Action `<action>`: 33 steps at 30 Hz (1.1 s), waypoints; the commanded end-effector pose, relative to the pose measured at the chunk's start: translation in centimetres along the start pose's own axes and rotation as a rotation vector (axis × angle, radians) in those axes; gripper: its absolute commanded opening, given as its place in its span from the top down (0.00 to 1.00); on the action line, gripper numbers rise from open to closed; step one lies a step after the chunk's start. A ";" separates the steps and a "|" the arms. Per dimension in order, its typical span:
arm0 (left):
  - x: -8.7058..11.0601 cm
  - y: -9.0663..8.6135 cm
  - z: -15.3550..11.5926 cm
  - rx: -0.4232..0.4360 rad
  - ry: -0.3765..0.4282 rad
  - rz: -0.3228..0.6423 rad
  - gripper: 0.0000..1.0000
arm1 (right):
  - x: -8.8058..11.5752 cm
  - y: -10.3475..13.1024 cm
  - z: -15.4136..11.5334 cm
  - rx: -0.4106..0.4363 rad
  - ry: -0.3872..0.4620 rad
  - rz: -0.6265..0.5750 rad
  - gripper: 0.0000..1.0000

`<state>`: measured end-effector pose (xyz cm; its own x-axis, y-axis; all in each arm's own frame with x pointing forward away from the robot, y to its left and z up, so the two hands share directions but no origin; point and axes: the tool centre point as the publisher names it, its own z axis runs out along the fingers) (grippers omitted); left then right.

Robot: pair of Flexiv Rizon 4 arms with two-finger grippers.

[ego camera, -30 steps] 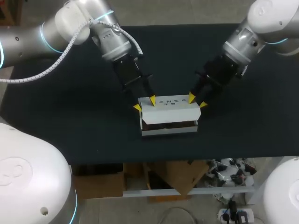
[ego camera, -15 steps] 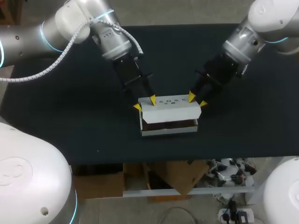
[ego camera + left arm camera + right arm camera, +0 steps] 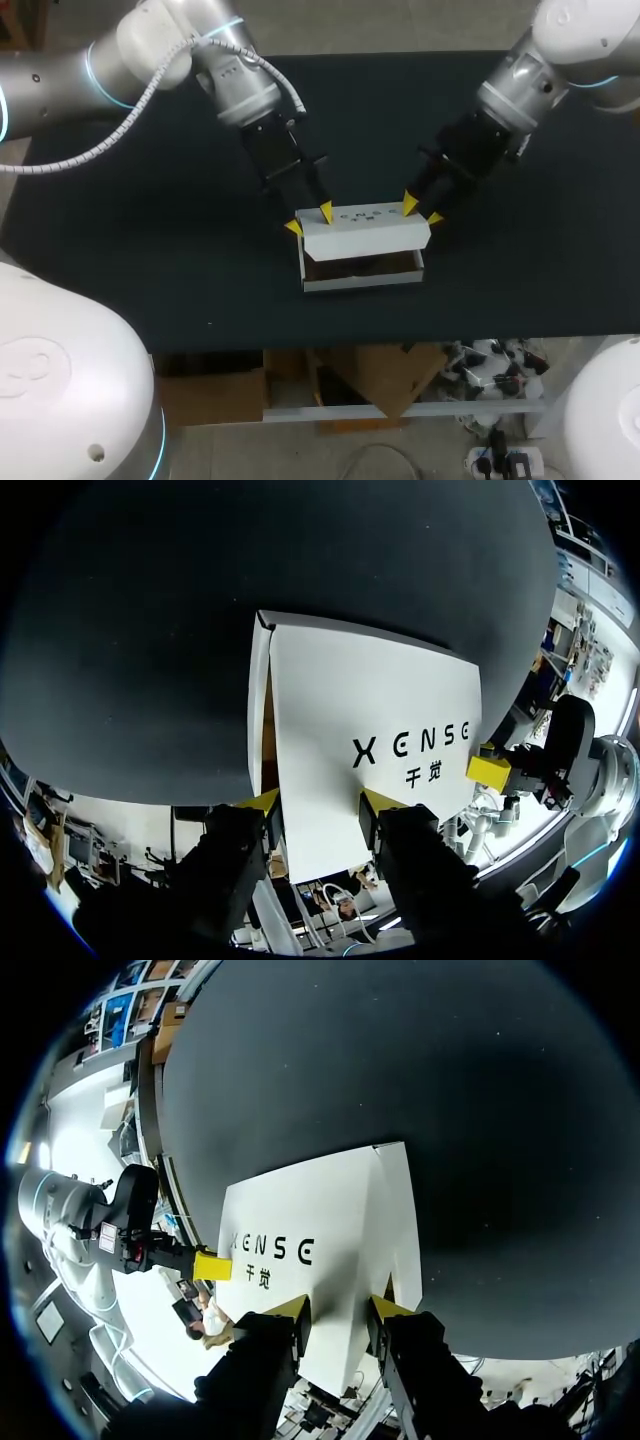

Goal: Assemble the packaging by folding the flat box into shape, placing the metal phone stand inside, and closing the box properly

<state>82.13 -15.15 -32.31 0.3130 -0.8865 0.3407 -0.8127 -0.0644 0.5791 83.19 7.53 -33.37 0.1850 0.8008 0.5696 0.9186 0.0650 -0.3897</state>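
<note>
A white box [image 3: 362, 281] lies at the middle of the dark table. Its printed lid [image 3: 365, 228] is tilted over the body, leaving a dark gap [image 3: 360, 266] along the near side; I cannot make out what is inside. My left gripper [image 3: 309, 220] is open and straddles the lid's far left corner, one tip past the side edge and one on the lid. My right gripper [image 3: 421, 211] is open and straddles the far right corner likewise. The left wrist view shows the lid [image 3: 370, 740] running in between the gripper's [image 3: 322, 802] fingers. The right wrist view shows the same lid [image 3: 320, 1240] and gripper [image 3: 338, 1307].
The dark table [image 3: 150, 260] is bare around the box. Its near edge [image 3: 340, 343] runs a short way in front of the box. Each wrist view shows the other arm's yellow tip at the lid's opposite corner, the right arm's [image 3: 488, 772] and the left arm's [image 3: 212, 1266].
Both grippers and the lid's far edge have shifted slightly away from the table's near edge. The gap under the lid looks a little wider.
</note>
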 end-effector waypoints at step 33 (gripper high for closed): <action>0.7 0.1 -0.3 -0.006 -0.010 -0.012 0.52 | 1.2 -0.1 -0.1 0.003 -0.006 -0.003 0.61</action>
<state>82.24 -14.96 -31.89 0.3205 -0.8873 0.3316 -0.8069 -0.0724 0.5862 83.31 7.80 -32.88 0.1810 0.8026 0.5683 0.9197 0.0666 -0.3868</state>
